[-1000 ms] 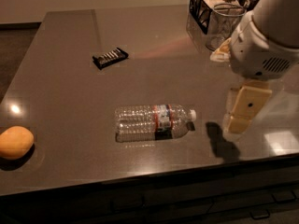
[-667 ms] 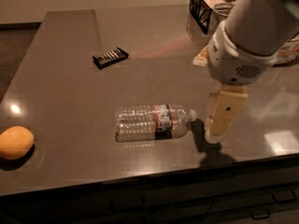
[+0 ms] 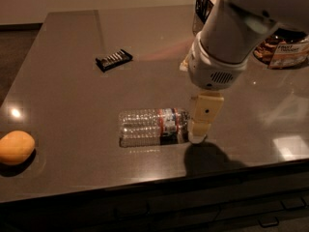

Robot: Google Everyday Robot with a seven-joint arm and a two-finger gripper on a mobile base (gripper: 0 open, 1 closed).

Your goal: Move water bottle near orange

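The water bottle (image 3: 152,125) lies on its side on the dark table, near the front edge, its cap end pointing right and hidden behind the gripper. My gripper (image 3: 200,129) hangs from the arm at the bottle's cap end, still above the bottle and not yet against it. The orange (image 3: 16,147) sits at the table's front left corner, far to the left of the bottle.
A black flat packet (image 3: 114,59) lies at the back, left of centre. A black wire basket (image 3: 205,1) and a snack bag (image 3: 285,50) stand at the back right. The table's front edge (image 3: 145,190) runs close below the bottle.
The arm has swung left and down. The gripper has moved from well right of the bottle to its cap end. Bottle and orange have not moved.
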